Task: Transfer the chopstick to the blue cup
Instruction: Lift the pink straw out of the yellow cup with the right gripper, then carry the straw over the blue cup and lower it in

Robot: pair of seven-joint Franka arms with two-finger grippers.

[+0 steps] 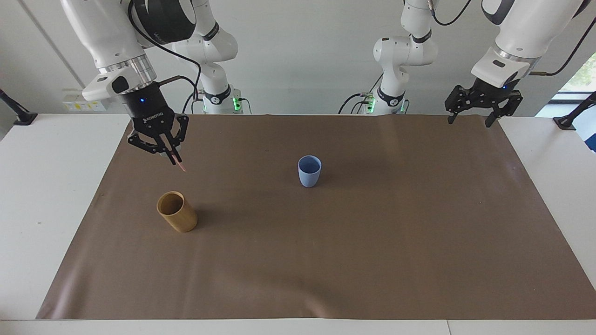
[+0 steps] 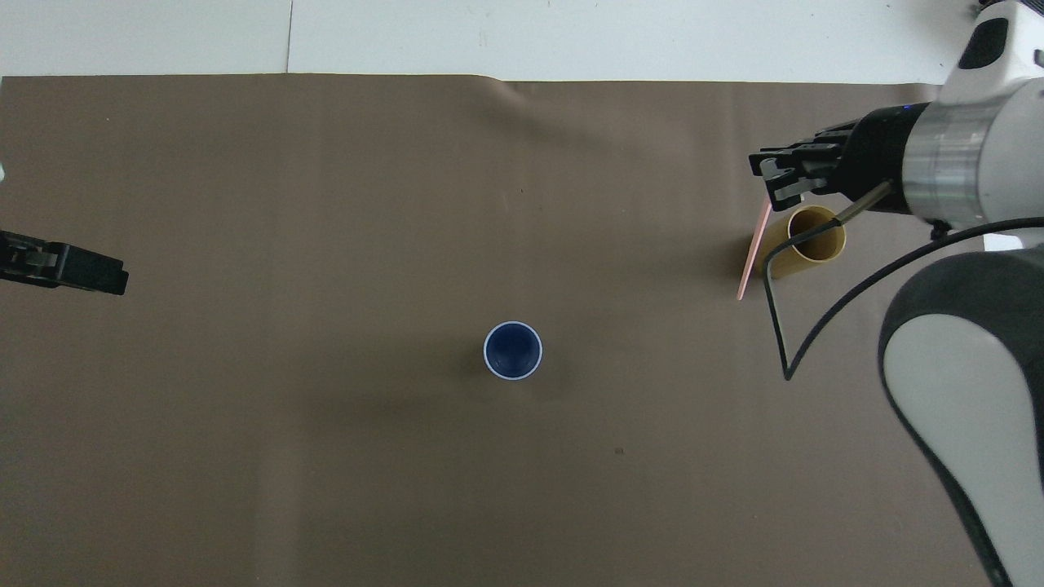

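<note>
We are in the carry step: at the upper left of the facing view our right gripper (image 1: 164,150) hangs in the air with its fingers closed on a pink chopstick (image 1: 178,163), above the brown mat (image 1: 326,260) and clear of the tan holder (image 1: 177,211). The blue cup (image 1: 309,170) stands mid-frame, upright and apparently empty. Next, we judge, comes a sideways traverse until the stick's tip is over the cup's mouth, then lowering. Our left gripper (image 1: 482,103) waits at the upper right, fingers spread.

My right claw (image 1: 165,151) hung raised, fingers pinched together; my left claw (image 1: 475,113) waited aloft, fingers spread.
</note>
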